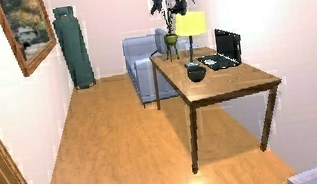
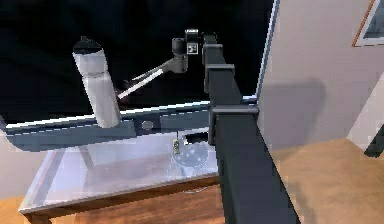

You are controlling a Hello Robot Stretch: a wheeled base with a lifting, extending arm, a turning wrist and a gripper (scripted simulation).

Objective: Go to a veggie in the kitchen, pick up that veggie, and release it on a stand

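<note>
In the arm side view the dark arm [image 2: 235, 130] rises from the bottom edge to one white marker square. Left of it sits the gripper's dark body, and its thin fingers slant down to the left, so the gripper [image 2: 122, 93] ends beside a tall grey-white bottle [image 2: 95, 85]. The bottle is held tilted in the air in front of a large dark screen [image 2: 150, 30]. Below lies a glass-topped stand [image 2: 90, 180] with a small clear object [image 2: 187, 152] on it.
The forward view has a wooden table [image 1: 228, 83] carrying a laptop [image 1: 224, 50], a yellow-shaded lamp [image 1: 191, 26], a dark bowl [image 1: 197, 73] and a plant. A blue armchair [image 1: 141, 67] and a tall green cylinder [image 1: 73, 45] stand behind. A framed painting [image 1: 26, 31] hangs left. Open wood floor [image 1: 123, 145] lies ahead.
</note>
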